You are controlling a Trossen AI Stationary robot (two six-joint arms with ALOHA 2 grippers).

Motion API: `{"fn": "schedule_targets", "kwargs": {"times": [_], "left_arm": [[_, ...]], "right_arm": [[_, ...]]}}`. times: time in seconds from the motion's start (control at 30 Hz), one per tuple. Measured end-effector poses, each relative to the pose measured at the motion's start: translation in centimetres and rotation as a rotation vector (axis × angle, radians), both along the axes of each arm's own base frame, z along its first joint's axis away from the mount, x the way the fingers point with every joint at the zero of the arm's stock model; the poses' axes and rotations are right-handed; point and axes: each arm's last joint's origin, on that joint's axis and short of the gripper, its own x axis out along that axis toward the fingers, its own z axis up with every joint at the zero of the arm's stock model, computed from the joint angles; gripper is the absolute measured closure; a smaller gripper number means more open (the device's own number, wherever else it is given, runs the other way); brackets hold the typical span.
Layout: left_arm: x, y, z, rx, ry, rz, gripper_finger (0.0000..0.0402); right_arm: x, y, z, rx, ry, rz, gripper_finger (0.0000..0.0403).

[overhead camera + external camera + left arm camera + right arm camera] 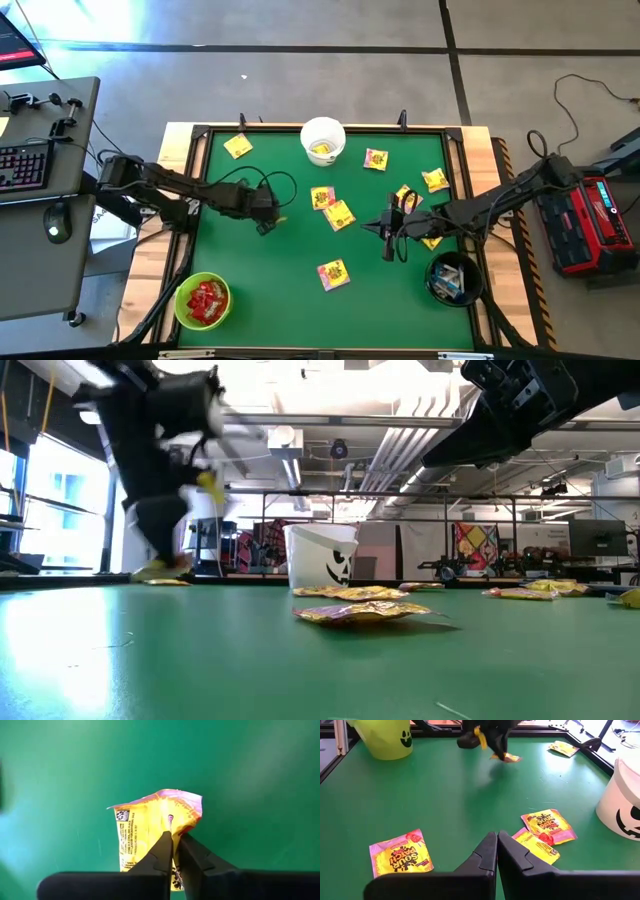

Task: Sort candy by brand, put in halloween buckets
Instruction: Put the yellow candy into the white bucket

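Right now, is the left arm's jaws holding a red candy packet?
No. In the left wrist view the left gripper is shut on a yellow packet with pink print, held above the green table.

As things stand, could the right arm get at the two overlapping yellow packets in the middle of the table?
Probably yes. The right gripper hangs shut and empty just beside the two overlapping yellow packets, with only bare green table between them. The left gripper, shut on its own yellow packet, stays clear.

The left gripper (174, 851) hangs raised above the mat, its fingers pinched tight on a yellow packet (150, 827). The right gripper (497, 851) hovers well above the mat, its fingers pressed together, holding nothing.
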Motion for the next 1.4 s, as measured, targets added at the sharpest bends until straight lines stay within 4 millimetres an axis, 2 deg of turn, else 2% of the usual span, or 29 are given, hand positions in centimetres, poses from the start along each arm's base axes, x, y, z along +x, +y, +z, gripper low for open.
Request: {"fn": "schedule_targets", "kwargs": {"times": [0.23,0.43,0.63,0.87,1.13,1.3,1.4], "left_arm": [[4.1,1.2,5.2,0.128,-0.187,-0.076,0.0398],[6.9,4.8,9.2,0.222,-0.343,-0.124,0.0398],[9.9,8.6,11.1,0.293,-0.402,-0.198,0.0398],[13.2,13.0,10.7,0.299,-0.378,-0.264,0.0398],[15.2,17.2,8.9,0.238,-0.336,-0.322,0.0398],[15.5,18.5,7.4,0.166,-0.336,-0.336,0.0395],[15.6,18.7,6.8,0.156,-0.323,-0.333,0.0377]], "right_arm": [[0.0,0.0,0.0,-0.001,0.002,-0.001,0.0402],[0.0,0.0,0.0,0.0,0.002,-0.001,0.0402],[0.0,0.0,0.0,-0.001,0.002,-0.001,0.0402],[0.0,0.0,-0.1,-0.003,0.007,-0.001,0.0402],[-0.1,0.0,-0.2,-0.002,0.025,-0.006,0.0402],[-0.2,-0.1,-0.3,0.007,0.032,-0.013,0.0402],[-0.2,-0.4,-0.5,0.031,0.043,-0.065,0.0402]]}}
